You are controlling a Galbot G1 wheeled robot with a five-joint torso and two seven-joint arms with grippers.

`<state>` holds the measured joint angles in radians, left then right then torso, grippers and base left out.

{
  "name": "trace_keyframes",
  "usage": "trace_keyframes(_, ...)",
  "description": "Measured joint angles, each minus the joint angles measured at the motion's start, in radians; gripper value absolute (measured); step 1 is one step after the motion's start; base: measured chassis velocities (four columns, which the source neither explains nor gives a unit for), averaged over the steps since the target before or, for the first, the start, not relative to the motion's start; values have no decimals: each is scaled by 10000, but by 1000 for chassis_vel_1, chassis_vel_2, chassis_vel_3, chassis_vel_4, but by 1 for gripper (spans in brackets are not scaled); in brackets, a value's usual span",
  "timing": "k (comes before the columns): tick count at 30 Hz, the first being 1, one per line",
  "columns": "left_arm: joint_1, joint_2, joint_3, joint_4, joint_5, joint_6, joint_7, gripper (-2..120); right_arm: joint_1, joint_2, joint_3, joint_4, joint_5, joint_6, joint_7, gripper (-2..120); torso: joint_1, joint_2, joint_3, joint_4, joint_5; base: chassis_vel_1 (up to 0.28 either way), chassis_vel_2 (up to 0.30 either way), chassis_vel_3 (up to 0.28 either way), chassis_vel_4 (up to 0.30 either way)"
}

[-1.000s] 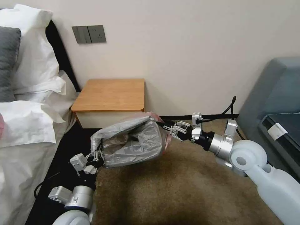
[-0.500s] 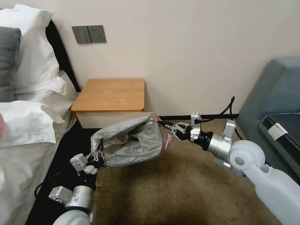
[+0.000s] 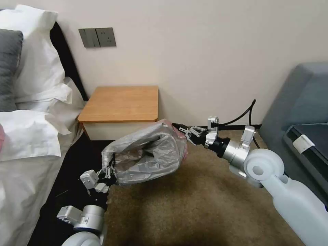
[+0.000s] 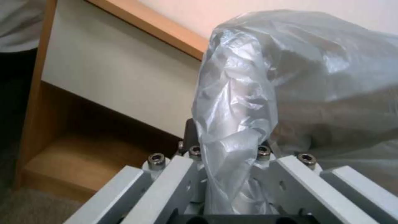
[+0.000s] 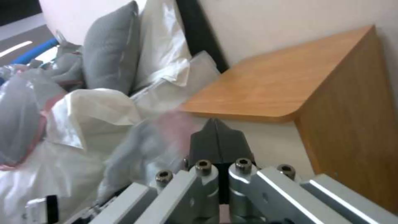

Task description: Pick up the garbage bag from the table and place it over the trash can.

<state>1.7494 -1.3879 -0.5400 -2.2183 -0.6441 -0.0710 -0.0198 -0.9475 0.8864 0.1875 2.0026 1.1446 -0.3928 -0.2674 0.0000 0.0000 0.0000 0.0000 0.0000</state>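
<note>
Since a second ago the right tool (image 3: 180, 128) has moved a little toward the wall, and the garbage bag (image 3: 147, 155) has shifted slightly right with it, its mouth pulled wider. Nearest the robot, the left tool (image 3: 111, 169) sits low over the dark floor beside the bed (image 3: 24, 164), its fingers closed on the bag's lower left edge; in the left wrist view the crinkled grey plastic (image 4: 232, 124) runs down between them. The bag hangs stretched in the air above the brown carpet (image 3: 191, 205), just in front of the nightstand (image 3: 121, 104). At its upper right corner, by the pinkish rim, the right tool's dark fingertips (image 5: 217, 143) are pressed together on the plastic. Behind stands the nightstand against the wall.
</note>
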Motion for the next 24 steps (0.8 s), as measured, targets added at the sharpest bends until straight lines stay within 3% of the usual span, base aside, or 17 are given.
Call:
trace_keyframes(6, 39, -41, 23, -24, 41, -24, 18, 5, 69, 54, -24, -119, -205, -27, 159, 0, 0, 0, 0, 0, 0, 0, 0, 0, 0)
trace_keyframes(10, 35, 29, -129, -47, -5, -27, 14, 5, 52, -327, 396, 376, 310, -26, 364, 2, 0, 0, 0, 0, 1, 0, 0, 0, 0)
trace_keyframes(15, 34, 153, -180, -67, 94, -65, 86, 5, 485, -1379, 352, 915, 824, -134, -142, 18, 0, 0, -1, -1, 0, 0, 0, 0, 0)
trace_keyframes(18, 37, 201, -182, -60, 195, -126, 174, 5, 1415, -2026, -419, 806, 703, -266, -929, 34, -1, 0, 0, 0, 1, 0, 0, 0, 0)
trace_keyframes(24, 53, 198, -184, -60, 242, -148, 217, 5, 2402, -2384, -1291, 546, 764, -377, -1278, 51, 0, 0, 0, 0, -1, 0, 0, 0, 0)
